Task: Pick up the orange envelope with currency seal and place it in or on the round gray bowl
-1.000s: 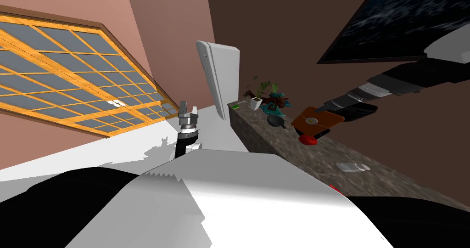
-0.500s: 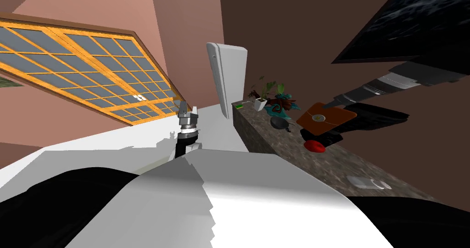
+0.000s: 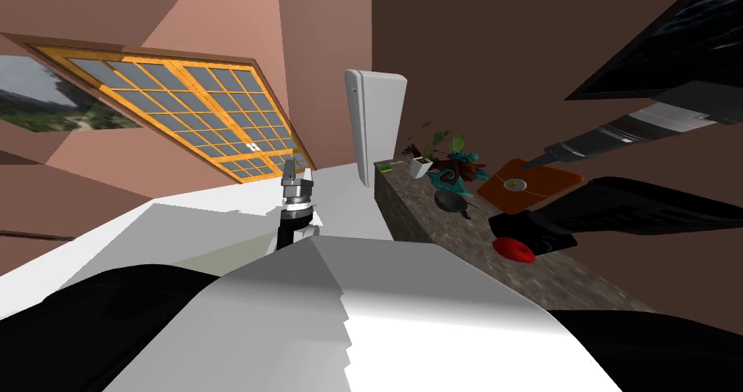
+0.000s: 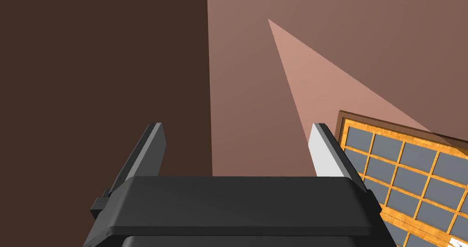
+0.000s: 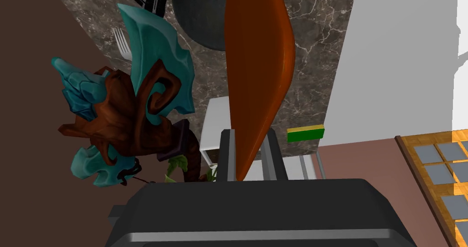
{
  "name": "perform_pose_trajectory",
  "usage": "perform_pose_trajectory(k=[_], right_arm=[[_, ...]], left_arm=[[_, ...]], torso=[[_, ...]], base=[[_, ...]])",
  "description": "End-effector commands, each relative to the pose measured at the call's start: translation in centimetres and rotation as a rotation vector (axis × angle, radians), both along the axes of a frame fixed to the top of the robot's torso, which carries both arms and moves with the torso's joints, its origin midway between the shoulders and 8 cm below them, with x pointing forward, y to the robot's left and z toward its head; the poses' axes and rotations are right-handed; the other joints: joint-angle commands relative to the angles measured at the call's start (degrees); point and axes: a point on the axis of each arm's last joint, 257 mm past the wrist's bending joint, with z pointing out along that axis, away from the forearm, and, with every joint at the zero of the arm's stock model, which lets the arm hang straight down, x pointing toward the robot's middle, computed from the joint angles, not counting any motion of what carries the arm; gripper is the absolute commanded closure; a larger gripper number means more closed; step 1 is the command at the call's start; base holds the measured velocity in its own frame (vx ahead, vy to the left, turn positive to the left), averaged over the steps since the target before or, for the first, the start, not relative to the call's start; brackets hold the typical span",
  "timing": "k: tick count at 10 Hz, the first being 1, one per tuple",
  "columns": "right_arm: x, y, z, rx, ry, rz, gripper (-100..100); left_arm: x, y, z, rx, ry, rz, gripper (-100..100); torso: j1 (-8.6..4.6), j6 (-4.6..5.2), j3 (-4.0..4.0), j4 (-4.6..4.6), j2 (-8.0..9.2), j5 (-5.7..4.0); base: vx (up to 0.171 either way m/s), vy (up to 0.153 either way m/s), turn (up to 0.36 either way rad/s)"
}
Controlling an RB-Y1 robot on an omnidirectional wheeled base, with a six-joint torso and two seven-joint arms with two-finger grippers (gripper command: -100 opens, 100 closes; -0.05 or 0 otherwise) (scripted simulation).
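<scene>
Right wrist view: the right pincer is clamped on the near edge of the orange envelope, one thin finger pressed against each face. The envelope is seen edge-on, rising from between the fingers, and its far end overlaps the rim of the round dark gray bowl. The bowl sits on the dark marbled tabletop. Beside the envelope stands a teal and brown figurine, with a fork lying near it. A small green block lies on the other side of the fingers.

From the head camera, the envelope hangs in the air above the tabletop, its round seal facing up. The bowl is just beside it, lower down, with the figurine and a white potted plant behind. A red object rests on the tabletop nearer to me.

The left pincer is held up in front of the chest, well apart from the tabletop. Its two fingers stand spread wide with nothing between them.
</scene>
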Motion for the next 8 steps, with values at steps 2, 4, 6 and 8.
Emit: perform_pose_trajectory(k=[2, 4, 6, 8], right_arm=[[-0.7, -0.8, 0.2, 0.010, 0.001, -0.022, 100], [-1.3, -1.5, -0.3, 0.018, 0.007, -0.033, 100], [-1.7, -1.9, -1.0, 0.020, 0.017, -0.034, 100], [-1.6, -1.7, -0.9, 0.019, 0.013, -0.035, -100]], left_arm=[[0.0, 0.0, 0.0, 0.000, 0.000, 0.000, 0], [0.0, 0.0, 0.0, 0.000, 0.000, 0.000, 0], [0.0, 0.0, 0.0, 0.000, 0.000, 0.000, 0], [0.0, 0.0, 0.0, 0.000, 0.000, 0.000, 0]], torso=[[0.00, -0.09, -0.04, -0.02, -0.06, 0.01], [0.03, -0.12, -0.10, -0.05, -0.15, -0.01], [-0.04, -0.13, -0.17, -0.07, -0.27, -0.03], [0.11, -0.02, -0.08, -0.03, -0.14, 0.00]], base=[[0.005, -0.075, 0.327], [0.022, -0.064, 0.309], [0.042, -0.074, 0.212], [0.010, -0.015, 0.010]])
